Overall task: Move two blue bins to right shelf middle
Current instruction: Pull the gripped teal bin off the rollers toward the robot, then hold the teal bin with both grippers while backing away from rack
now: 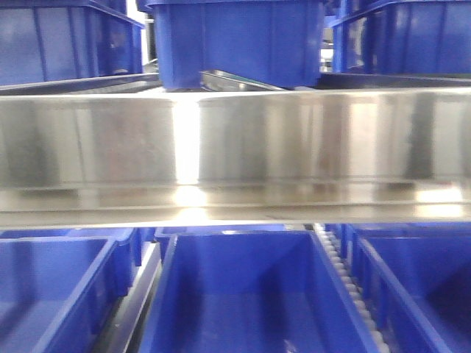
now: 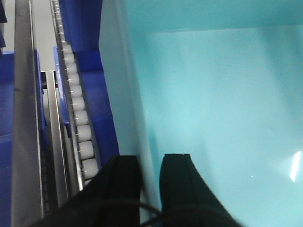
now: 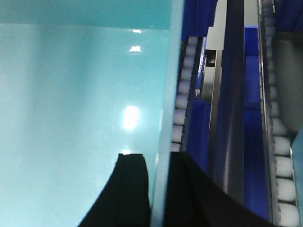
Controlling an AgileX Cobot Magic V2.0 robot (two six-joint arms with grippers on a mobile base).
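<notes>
the pale blue bin (image 2: 222, 118) is seen only in the two wrist views, not in the front view. in the left wrist view it fills the side from 12 to 5 o'clock, and its side wall (image 2: 130, 94) runs down to 6 o'clock. there the left tool (image 2: 150, 163) is closed on it, with one finger (image 2: 125, 175) outside and the other inside. in the right wrist view the same is seen mirrored: the right tool (image 3: 158, 161) is nipped on the wall at 6 o'clock and the bin lies from 9 to 12 o'clock. one bin held at two opposite walls is judged, but this cannot be proved.

the bin is judged light and fairly stiff, but smooth and glossy, so slipping is possible. the thin wall may bend if it is taken at one side only, so a hold on both rims is judged best.

nothing is seen inside the pale bin; only light spots are shown on its floor. a roller track (image 2: 75, 109) is seen at 9 o'clock beside it.

in the front view a steel shelf rail (image 1: 235, 140) crosses the middle. royal-blue bins (image 1: 243, 294) stand at 6 o'clock, open and empty as far as shown.
</notes>
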